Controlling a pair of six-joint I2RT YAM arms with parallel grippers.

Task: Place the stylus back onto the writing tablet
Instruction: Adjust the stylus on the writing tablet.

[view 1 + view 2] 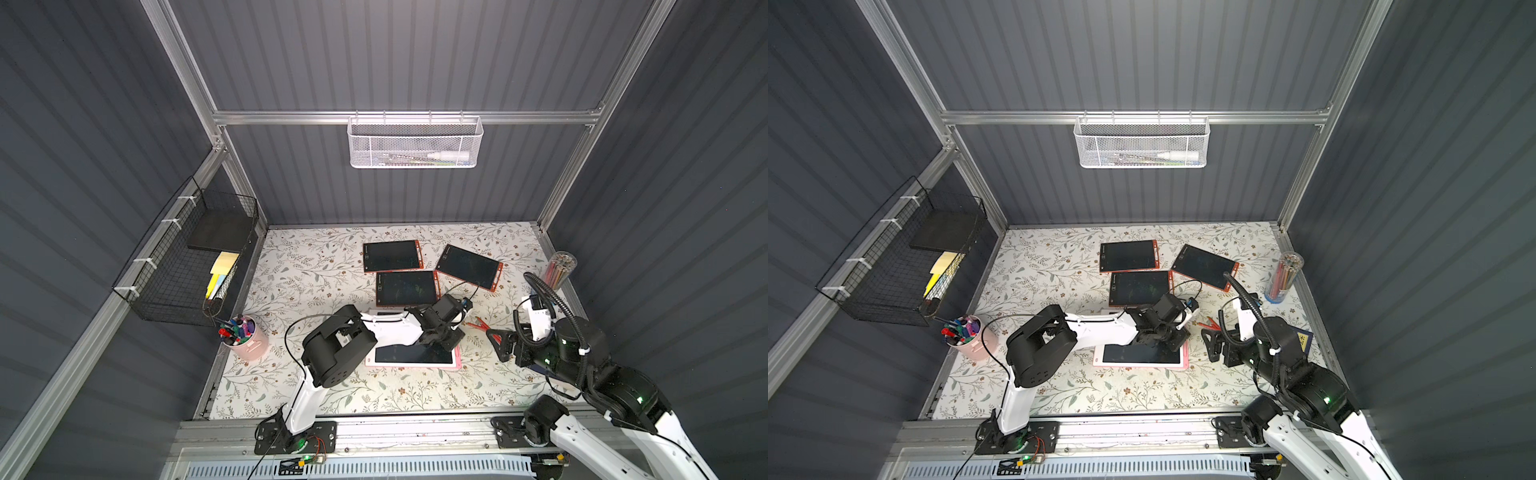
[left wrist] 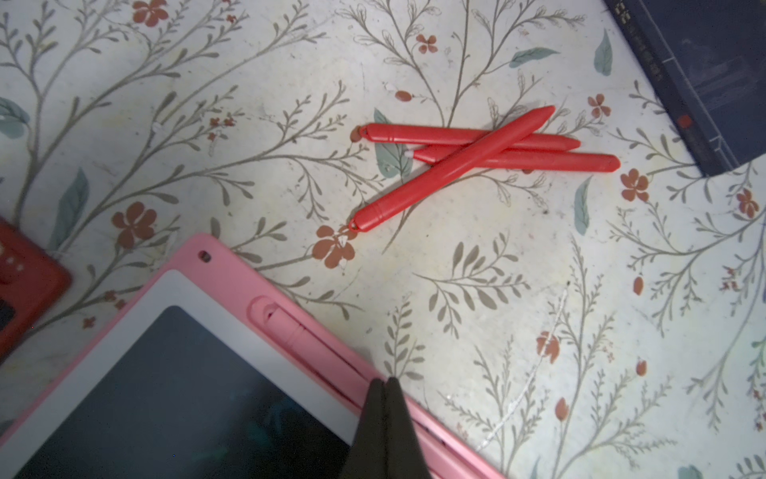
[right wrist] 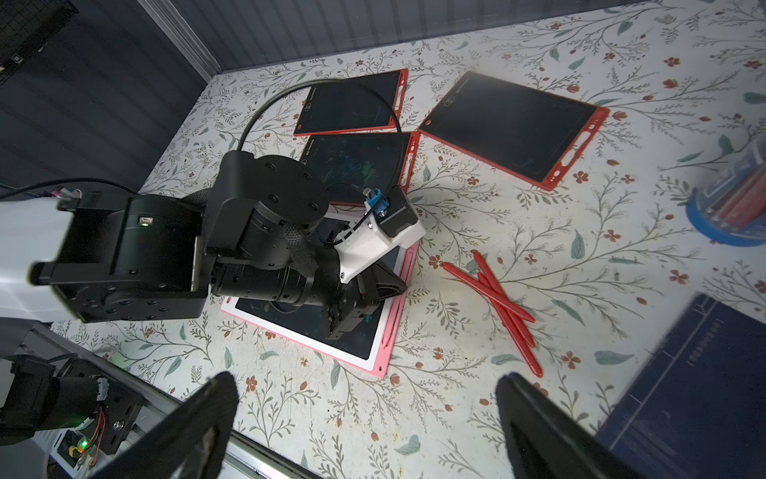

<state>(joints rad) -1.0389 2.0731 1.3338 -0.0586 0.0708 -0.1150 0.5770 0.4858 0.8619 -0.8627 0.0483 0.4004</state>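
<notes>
1. In both top views the left claw (image 1: pixel 453 337) points down at the right-hand edge of the pink tablet (image 1: pixel 415 357), which lies flat on the flowered table (image 1: pixel 311 270). At this range I cannot tell how its tips stand, and the pink pen is too small to make out. The right claw (image 1: pixel 496 345) hangs just right of the tablet with its fingers spread wide and nothing between them. Three red pens (image 1: pixel 480 324) lie on the table between the two claws. Three red tablets (image 1: pixel 392 256) lie farther back.
2. In the left wrist view the left claw (image 2: pixel 384 383) has its two tips pressed together, and no gap shows between them. They rest on the pink rim of the pink tablet (image 2: pixel 224 265), over the long groove there. The pink pen (image 2: pixel 296 331) lies inside that groove, along the rim. The red pens (image 2: pixel 476 149) lie crossed in a small heap on the bare table (image 2: pixel 497 290), apart from the tablet. A blue book (image 2: pixel 713 83) shows at one corner.
3. In the right wrist view the right claw (image 3: pixel 364 379) is wide apart above the table and grips nothing. The left claw (image 3: pixel 387 286) bears down on the pink tablet (image 3: pixel 385 331). The red pens (image 3: pixel 497 307) lie beside that tablet, near the blue book (image 3: pixel 684 394). A pencil jar (image 3: pixel 733 199) stands well off.
</notes>
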